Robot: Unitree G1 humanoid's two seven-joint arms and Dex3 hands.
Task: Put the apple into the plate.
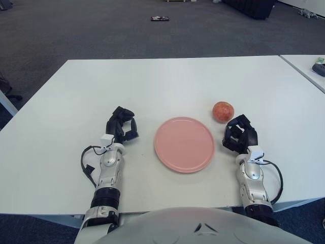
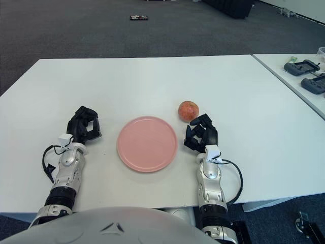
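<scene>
R hand: black three-finger right hand (image 1: 240,135) is sitting low over the white rectangular table (image 1: 152,86), just R of the plate and just this side of the apple; silver forearm is running straight back toward the body w/ a black cable looping off the wrist. Fingers are curling inward, close together, gripping nothing; a slim gap is showing btwn fingertips and apple.
L hand: black three-finger left hand (image 1: 122,125) is showing L of the plate, well apart from the apple; forearm is angling slightly inward. Fingers are bending in loosely, clamping nothing.
Apple: round red-orange apple (image 1: 223,112) is sitting on the table, off the plate, near its upper R edge, not touching the rim.
Plate: flat round pink plate (image 1: 184,144) is lying btwn the two hands, nothing on it.
Writing: no readable brand or label on hands, plate or apple.
Surroundings: dark handheld controllers (image 2: 303,67) are lying on a second white table (image 2: 284,76) at far R; a small dark object (image 1: 159,19) is lying on the grey carpet (image 1: 76,30) beyond.
</scene>
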